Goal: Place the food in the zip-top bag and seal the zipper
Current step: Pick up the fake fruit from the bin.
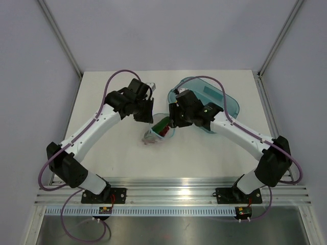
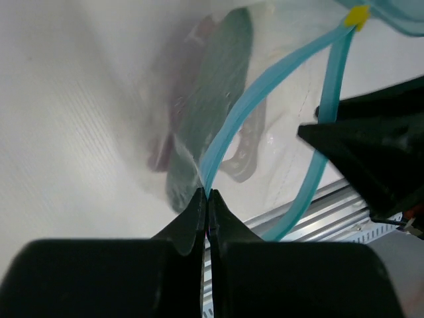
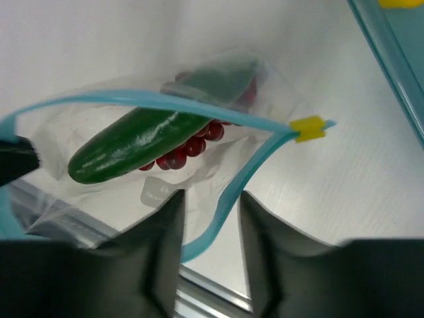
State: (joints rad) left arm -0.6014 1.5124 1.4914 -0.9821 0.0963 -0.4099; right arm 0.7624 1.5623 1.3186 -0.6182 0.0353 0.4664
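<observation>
Fingers [image 2: 192,222] of the left gripper [image 2: 207,197] are pinched tight on the zipper [image 3: 119,97], the thin blue strip on the edge of the zip-top bag [image 1: 153,137]. The right gripper [image 3: 209,202] has its two fingers apart. One side of the blue strip runs down through the gap between them. It may just brush a finger, but that is hard to see. The bag is held up over the white table [image 1: 204,153], between the two grippers and near the teal tray [image 1: 230,104]. Its mouth is open, because the two sides of the blue strip curve away from each other. They meet at a little yellow slider [image 3: 308,128] at the end close to the tray. Inside the bag is the long green cucumber [image 3: 132,142]. The dark red grapes [image 3: 185,154] sit under it, touching it. From the top camera, both arms bend in toward the middle of the table, with the bag low between their wrists.
</observation>
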